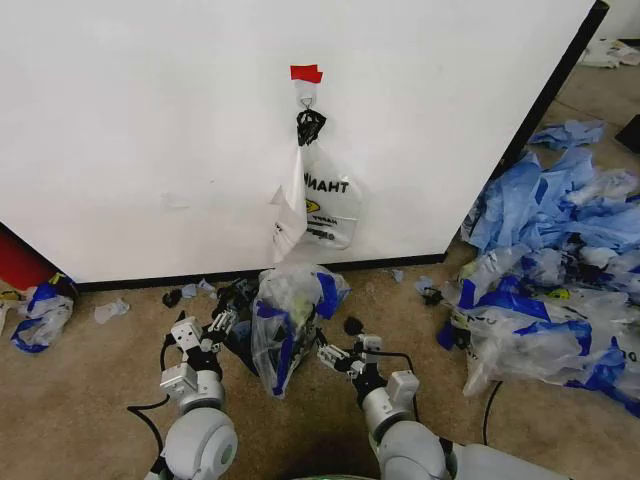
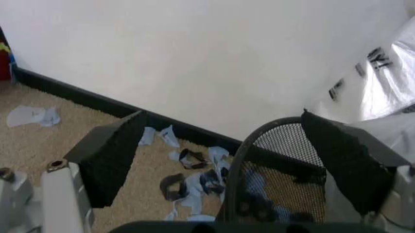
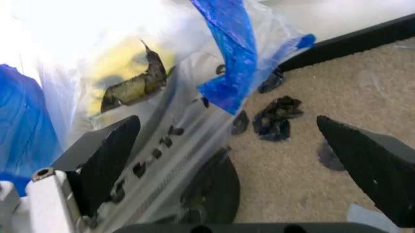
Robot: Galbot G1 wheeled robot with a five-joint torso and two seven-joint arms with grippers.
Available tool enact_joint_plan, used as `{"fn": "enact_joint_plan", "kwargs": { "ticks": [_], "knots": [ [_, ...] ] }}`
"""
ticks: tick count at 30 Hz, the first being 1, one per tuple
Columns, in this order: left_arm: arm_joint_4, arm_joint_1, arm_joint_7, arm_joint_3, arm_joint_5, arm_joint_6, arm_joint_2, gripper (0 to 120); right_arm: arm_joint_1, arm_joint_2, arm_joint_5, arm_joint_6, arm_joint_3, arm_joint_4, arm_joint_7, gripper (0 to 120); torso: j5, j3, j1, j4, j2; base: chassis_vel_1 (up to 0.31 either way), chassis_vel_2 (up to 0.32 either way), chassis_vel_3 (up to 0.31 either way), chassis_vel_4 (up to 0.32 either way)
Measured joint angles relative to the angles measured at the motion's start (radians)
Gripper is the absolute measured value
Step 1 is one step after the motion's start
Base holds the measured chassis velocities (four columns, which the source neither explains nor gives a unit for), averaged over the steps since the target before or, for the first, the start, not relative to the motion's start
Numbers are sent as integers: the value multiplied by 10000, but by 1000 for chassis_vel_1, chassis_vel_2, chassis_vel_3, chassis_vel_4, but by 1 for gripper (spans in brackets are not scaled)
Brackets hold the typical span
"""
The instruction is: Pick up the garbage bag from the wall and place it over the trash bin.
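Low in the frame, both grippers, left (image 1: 203,335) and right (image 1: 340,357), flank the bag (image 1: 285,325) draped on the bin (image 2: 259,165), jaws apart. The left wrist view reveals the bin's mesh rim.

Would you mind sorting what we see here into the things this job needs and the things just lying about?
Belong to the job:
- see-through plastic garbage bag with blue handles, draped on the bin
- black mesh trash bin
- white wall panel
- left gripper and right gripper, both open

Lying about:
- clear bag with black lettering, hanging on the wall
- heaped blue and clear bags
- plastic scraps
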Motion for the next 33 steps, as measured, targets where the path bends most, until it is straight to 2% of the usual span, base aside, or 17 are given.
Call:
{"fn": "enact_joint_plan", "kwargs": {
  "ticks": [4,10,23,28,33],
  "knots": [
    [8,-25,1,117,8,0,-75,93,-83,52,-22,8,11,-159,-78,100,-1,0,0,0,0,0,0,0,0],
    [-46,121,1,92,49,-68,-81,93,580,662,190,-31,-337,-717,5,100,-1,0,0,4,0,0,0,0,0],
    [57,-31,-1,367,45,-134,-30,93,1024,1148,370,-214,-585,-1118,410,100,0,0,0,1,0,0,0,0,0],
    [66,-78,-3,372,43,-137,-29,93,1091,1204,389,-276,-634,-1134,511,93,-1,0,0,1,0,0,0,0,0],
    [113,-91,-3,388,46,-170,-58,93,1104,1363,390,-341,-728,-1223,648,81,-1,0,0,1,0,0,0,0,0]
  ]
}}
